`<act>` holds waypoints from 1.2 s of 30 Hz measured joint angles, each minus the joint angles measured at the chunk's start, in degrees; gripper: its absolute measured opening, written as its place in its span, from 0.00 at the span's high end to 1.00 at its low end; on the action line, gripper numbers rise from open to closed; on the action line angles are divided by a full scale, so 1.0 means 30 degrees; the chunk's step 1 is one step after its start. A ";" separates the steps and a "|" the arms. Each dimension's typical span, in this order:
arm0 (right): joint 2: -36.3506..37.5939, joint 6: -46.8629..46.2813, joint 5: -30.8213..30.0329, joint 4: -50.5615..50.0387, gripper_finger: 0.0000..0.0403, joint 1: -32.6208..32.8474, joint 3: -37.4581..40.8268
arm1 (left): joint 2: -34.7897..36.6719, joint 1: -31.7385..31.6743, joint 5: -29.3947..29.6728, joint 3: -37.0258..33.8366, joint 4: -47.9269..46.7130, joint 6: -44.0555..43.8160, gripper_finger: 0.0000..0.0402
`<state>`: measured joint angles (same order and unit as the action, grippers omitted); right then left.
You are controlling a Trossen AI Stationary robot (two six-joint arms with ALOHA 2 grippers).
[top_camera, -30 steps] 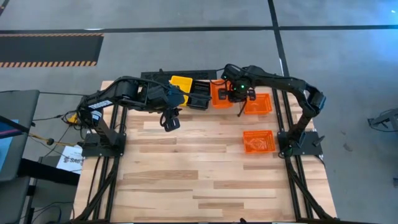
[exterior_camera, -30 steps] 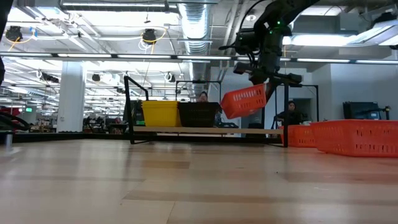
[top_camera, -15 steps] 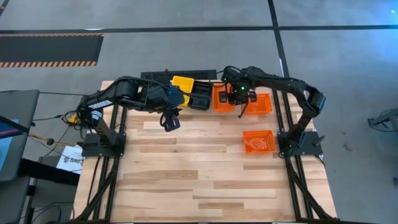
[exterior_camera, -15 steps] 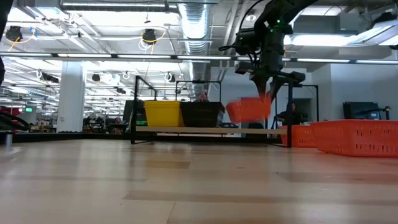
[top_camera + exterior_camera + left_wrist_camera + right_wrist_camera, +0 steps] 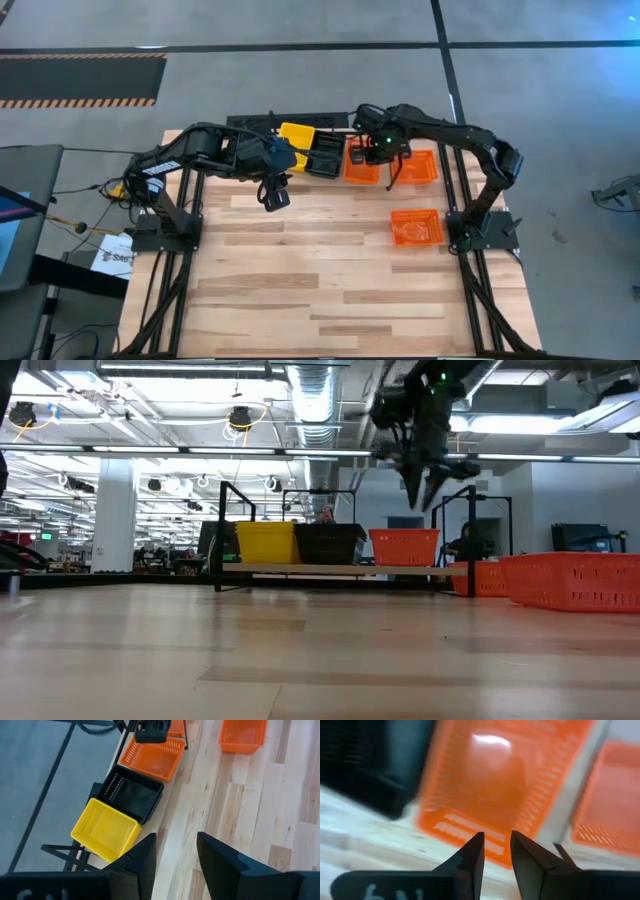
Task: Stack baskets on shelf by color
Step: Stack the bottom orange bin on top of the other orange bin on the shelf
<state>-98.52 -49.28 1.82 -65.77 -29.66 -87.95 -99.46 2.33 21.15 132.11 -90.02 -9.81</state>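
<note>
Some partly legible text on the paper by the left arm's base.

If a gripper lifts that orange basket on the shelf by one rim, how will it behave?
The orange basket looks like thin mesh plastic, so probably light and fairly stiff. Gripped at one rim, it would likely hang tilted. On the shelf, a push should slide it easily.

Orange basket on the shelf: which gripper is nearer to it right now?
Right. The right gripper hangs just above the orange basket, empty; the left gripper waits over the table in front of the yellow basket.

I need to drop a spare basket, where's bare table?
Free: the wooden tabletop in front of the left gripper and the lone orange mesh basket. Crowded: the shelf, filled by yellow, black and orange baskets, right gripper above.
</note>
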 joint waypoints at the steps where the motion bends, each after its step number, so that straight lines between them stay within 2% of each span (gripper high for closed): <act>1: 0.0000 0.0169 -0.0174 0.0030 0.72 0.0146 -0.0529 | 0.0000 0.0000 -0.0007 0.0000 0.0000 -0.0003 0.68; 9: 0.0000 0.2205 -0.0312 -0.0928 0.73 0.1686 -0.5305 | 0.0000 0.0006 0.0000 0.0000 0.0000 -0.0011 0.68; 14: 0.0007 0.2945 -0.0336 -0.5733 0.73 0.3288 -0.8019 | 0.0000 0.0003 -0.0007 0.0000 0.0000 -0.0018 0.68; 17: 0.0058 0.2810 -0.1253 -0.8236 0.73 0.4617 -0.8841 | 0.0000 -0.0001 0.0000 -0.0007 0.0000 -0.0018 0.68; 27: 0.1544 0.1039 -0.1172 -0.8018 0.73 1.0436 -0.7518 | 0.0015 -0.0001 0.0021 0.0000 0.0000 -0.0025 0.68; 36: 0.1660 -0.1471 -0.1120 -0.8116 0.73 1.5399 -0.3011 | 0.0015 0.0006 0.0036 -0.0007 0.0000 -0.0673 0.68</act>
<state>-93.54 -53.70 -1.54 -90.12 16.54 -96.98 -99.42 2.35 21.26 132.09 -90.02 -11.83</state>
